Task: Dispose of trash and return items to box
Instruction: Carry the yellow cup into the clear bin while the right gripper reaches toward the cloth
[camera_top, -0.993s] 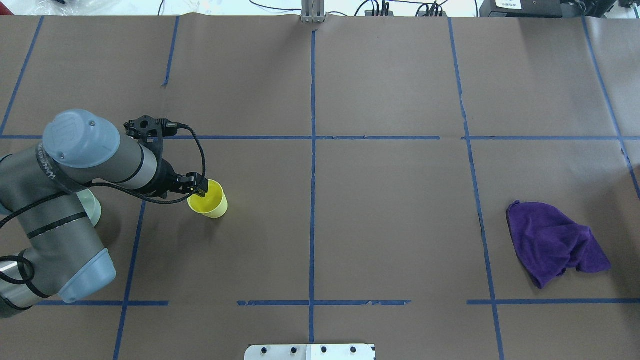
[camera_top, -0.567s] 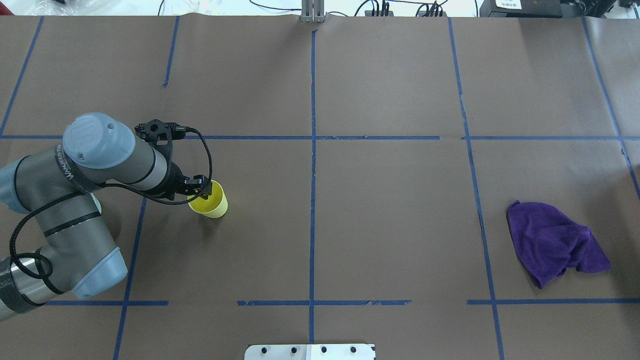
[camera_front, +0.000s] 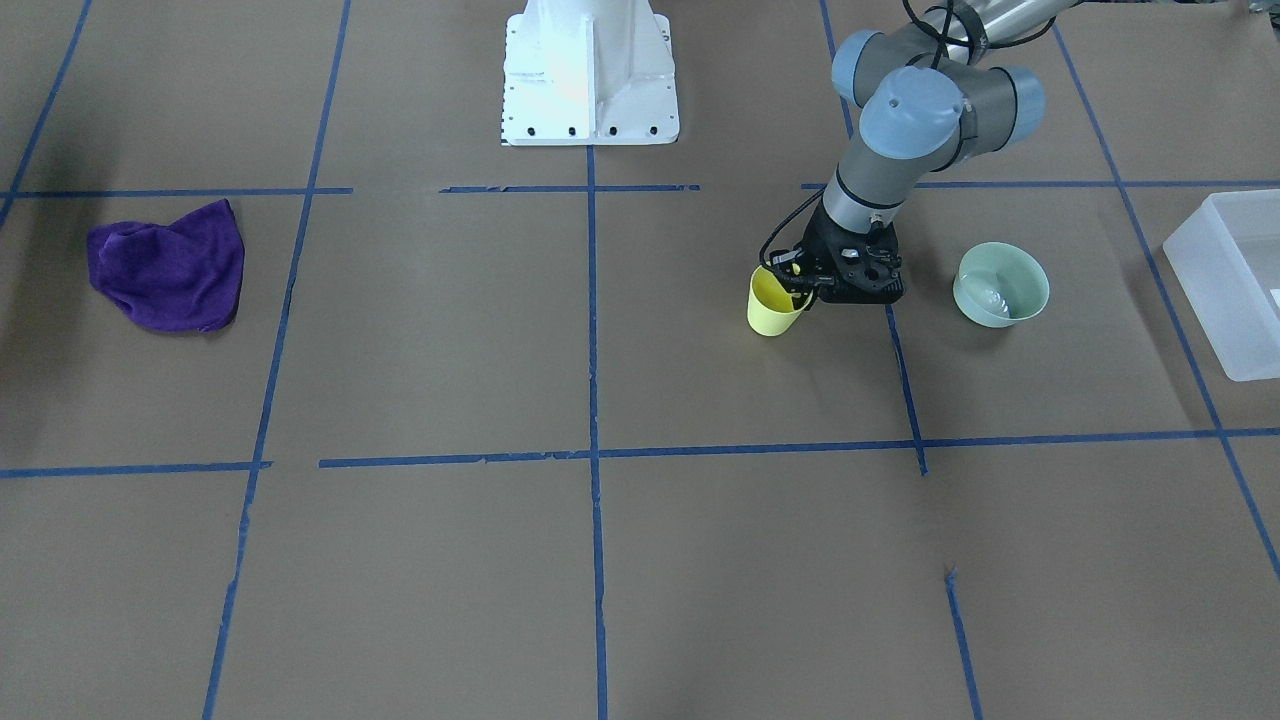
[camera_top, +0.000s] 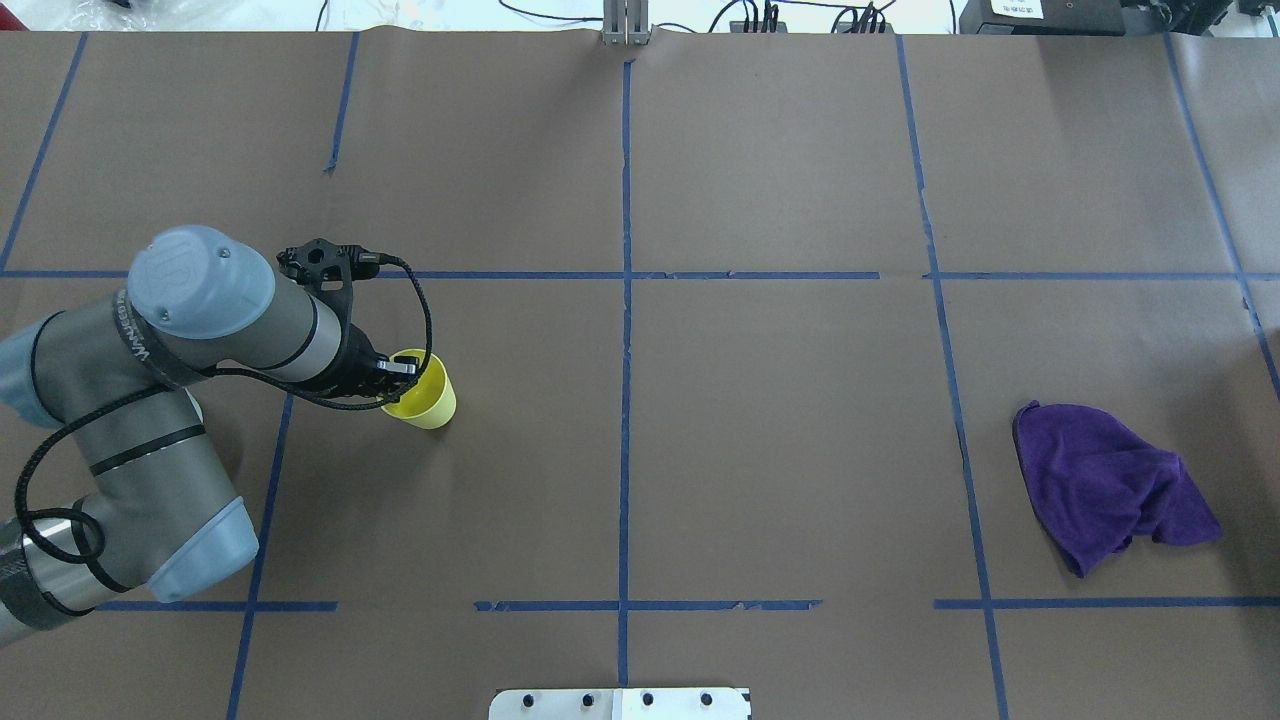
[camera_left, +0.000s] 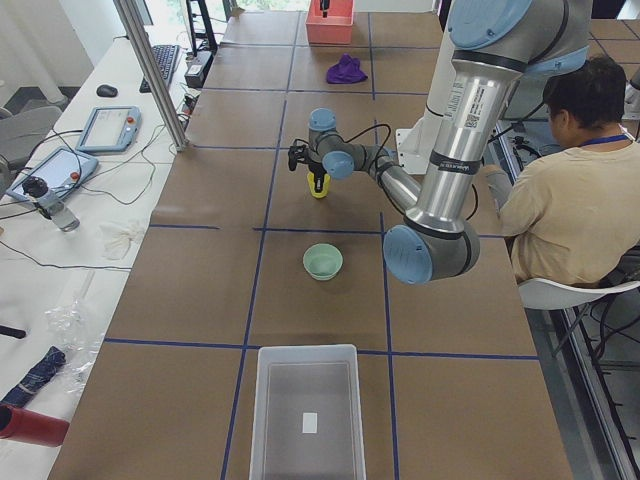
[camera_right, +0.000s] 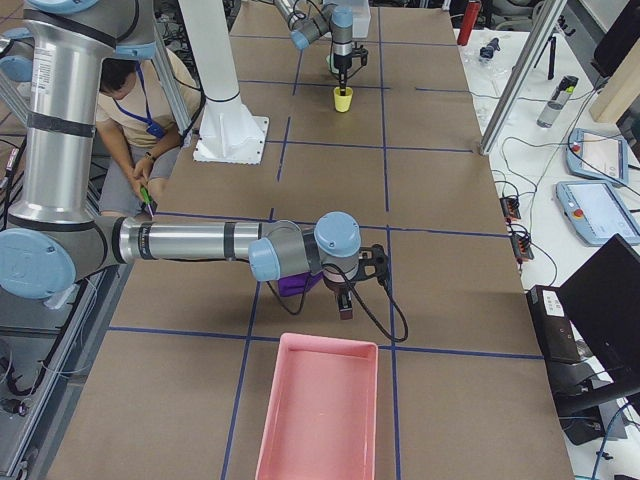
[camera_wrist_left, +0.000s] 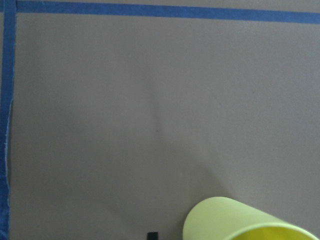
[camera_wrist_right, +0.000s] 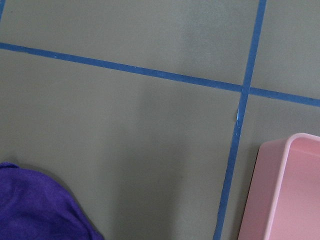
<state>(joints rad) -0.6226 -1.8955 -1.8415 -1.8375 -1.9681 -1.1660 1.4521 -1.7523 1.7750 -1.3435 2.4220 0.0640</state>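
yellow cup (camera_top: 432, 402) sits on the table (camera_top: 760, 420), left side, rim wall pinched by the left gripper (camera_top: 404, 368), one finger inside. box (camera_front: 1225, 290) lies well apart, farther to the robot's left, beyond the bowl (camera_front: 1000, 285).

The table (camera_top: 780, 450) is carrying 1 yellow cup (camera_front: 775, 305), 1 mint-green bowl (camera_front: 1000, 285), 1 frosted bin (camera_front: 1215, 280), 1 purple cloth (camera_front: 168, 265) and 1 pink tray (camera_right: 320, 420). 2 robot arms are reaching over it: 1 left arm (camera_top: 230, 330) and 1 right arm (camera_right: 190, 242). 1 operator (camera_left: 570, 210) is sitting alongside.
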